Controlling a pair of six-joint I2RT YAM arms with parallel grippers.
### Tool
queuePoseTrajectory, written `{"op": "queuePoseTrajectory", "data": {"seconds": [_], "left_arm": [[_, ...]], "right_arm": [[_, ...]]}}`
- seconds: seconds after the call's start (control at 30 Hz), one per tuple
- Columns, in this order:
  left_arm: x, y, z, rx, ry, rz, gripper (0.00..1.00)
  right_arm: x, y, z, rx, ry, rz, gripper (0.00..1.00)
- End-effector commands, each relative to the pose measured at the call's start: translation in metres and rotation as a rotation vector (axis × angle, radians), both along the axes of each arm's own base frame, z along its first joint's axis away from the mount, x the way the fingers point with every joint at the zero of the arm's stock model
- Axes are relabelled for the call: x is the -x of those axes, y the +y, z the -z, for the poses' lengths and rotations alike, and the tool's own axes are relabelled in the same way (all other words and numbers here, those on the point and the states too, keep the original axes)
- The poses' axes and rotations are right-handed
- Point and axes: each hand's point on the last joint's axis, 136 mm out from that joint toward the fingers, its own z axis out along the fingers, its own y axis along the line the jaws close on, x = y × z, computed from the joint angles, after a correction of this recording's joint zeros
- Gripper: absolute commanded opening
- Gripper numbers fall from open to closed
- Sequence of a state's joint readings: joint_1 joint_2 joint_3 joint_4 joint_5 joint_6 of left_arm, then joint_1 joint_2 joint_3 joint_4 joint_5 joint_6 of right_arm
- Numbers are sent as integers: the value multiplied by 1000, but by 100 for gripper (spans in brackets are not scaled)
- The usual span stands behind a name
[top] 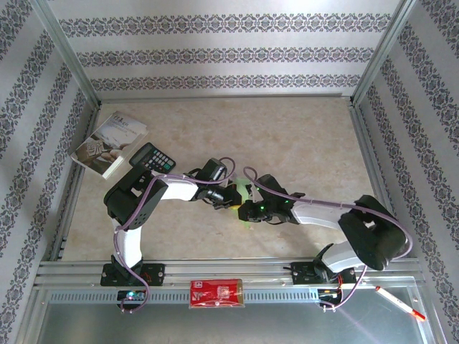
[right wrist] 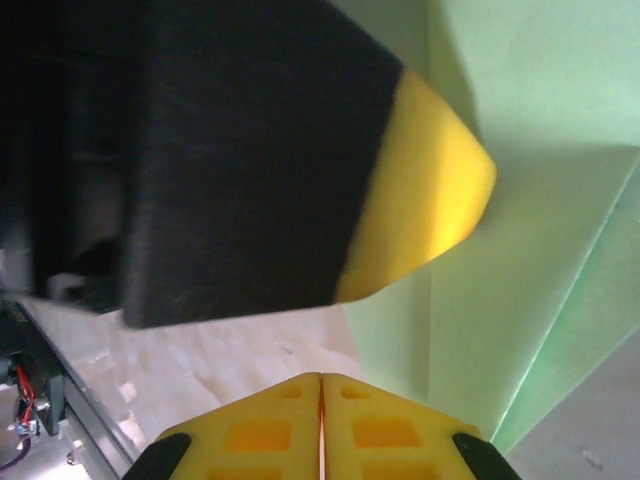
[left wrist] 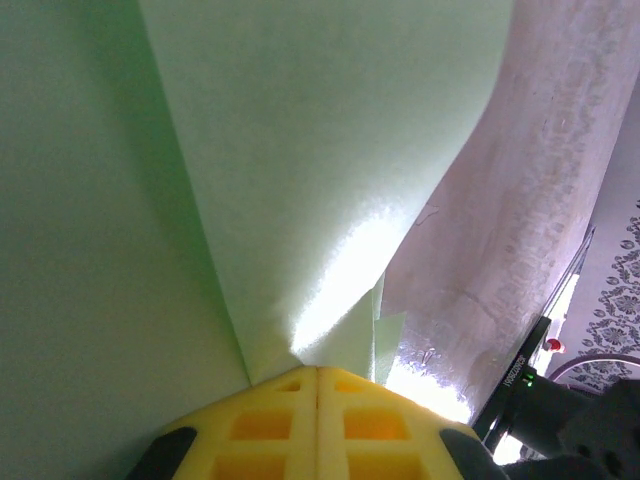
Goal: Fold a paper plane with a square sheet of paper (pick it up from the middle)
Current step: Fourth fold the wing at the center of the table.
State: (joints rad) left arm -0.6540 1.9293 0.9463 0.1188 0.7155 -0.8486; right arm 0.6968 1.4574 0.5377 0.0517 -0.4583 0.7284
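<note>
The light green paper is partly folded, with sharp creases and overlapping angled flaps. It is lifted near the middle of the table, its layers fanning up and outward from my left gripper's closed tips.

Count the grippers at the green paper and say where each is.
2. The left gripper, shut on the green paper, reaches in from the left at mid-table; the right gripper, shut, meets it from the right.
</note>
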Motion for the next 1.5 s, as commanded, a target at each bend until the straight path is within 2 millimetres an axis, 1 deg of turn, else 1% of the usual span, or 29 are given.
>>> {"op": "queuePoseTrajectory", "data": {"seconds": [0.0, 0.13, 0.23, 0.27, 0.33, 0.43, 0.5, 0.63, 0.8, 0.9, 1.0, 1.1, 1.17, 1.3, 1.47], "left_arm": [[6, 24, 38, -120, 48, -40, 0], [5, 24, 36, -119, 44, -41, 0], [4, 23, 35, -115, 42, -41, 0], [4, 23, 35, -114, 43, -42, 0], [3, 23, 35, -113, 42, -42, 0], [3, 23, 36, -115, 42, -41, 0], [4, 23, 36, -117, 42, -41, 0], [4, 23, 37, -117, 43, -39, 0], [4, 23, 35, -114, 40, -38, 0], [3, 21, 33, -110, 41, -36, 0], [1, 20, 30, -104, 32, -35, 0], [-4, 19, 24, -101, 21, -39, 0], [-10, 20, 20, -91, 10, -56, 0], [-24, 23, 18, -86, -3, -87, 0], [-41, 26, 20, -75, -6, -119, 2]], "right_arm": [[-11, 4, 3, -7, -10, -3, 8], [-3, -7, 20, 28, 33, 7, 7], [4, -14, 29, 42, 66, 23, 6], [5, -15, 29, 34, 71, 26, 6], [5, -13, 23, -5, 75, 32, 6], [-1, -4, 3, -74, 48, 31, 6], [-4, -2, -5, -96, 37, 39, 6], [-7, -4, -4, -101, 37, 54, 6], [-9, -17, 16, -53, 72, 92, 6], [-6, -25, 29, -15, 99, 110, 5], [4, -35, 44, 43, 147, 127, 3], [17, -53, 60, 126, 201, 165, 1], [28, -64, 69, 176, 240, 191, 0], [44, -76, 81, 232, 296, 211, 0], [53, -84, 88, 273, 318, 220, 0]]}}
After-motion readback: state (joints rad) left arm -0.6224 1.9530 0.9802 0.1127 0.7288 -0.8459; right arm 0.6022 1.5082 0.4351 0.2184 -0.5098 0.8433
